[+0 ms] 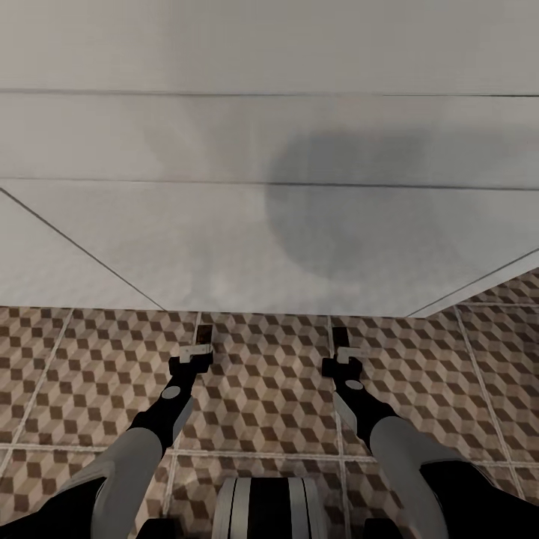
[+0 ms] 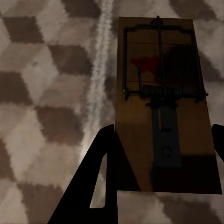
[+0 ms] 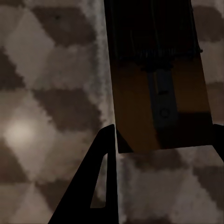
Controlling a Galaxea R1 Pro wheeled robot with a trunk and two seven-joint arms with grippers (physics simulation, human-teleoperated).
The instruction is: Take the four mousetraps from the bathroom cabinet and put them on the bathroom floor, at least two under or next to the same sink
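Both arms reach forward low over the cube-patterned bathroom floor (image 1: 269,389), right in front of the wide white sink (image 1: 224,239), whose straight-edged flat body fills the upper head view. My left gripper (image 1: 201,346) is shut on a dark-brown mousetrap (image 2: 163,112), pinched by its long sides, with its wire bar and red patch facing up. The same trap pokes out ahead of the fingers in the head view (image 1: 204,334). My right gripper (image 1: 343,348) is shut on a second mousetrap (image 3: 158,88), also seen at the sink's foot (image 1: 340,336).
The sink's lower edge (image 1: 299,313) runs across just beyond both traps. Patterned tiles with pale grout lines (image 1: 172,449) spread to both sides and back toward my base (image 1: 269,509). A round shadow (image 1: 359,202) lies on the white surface.
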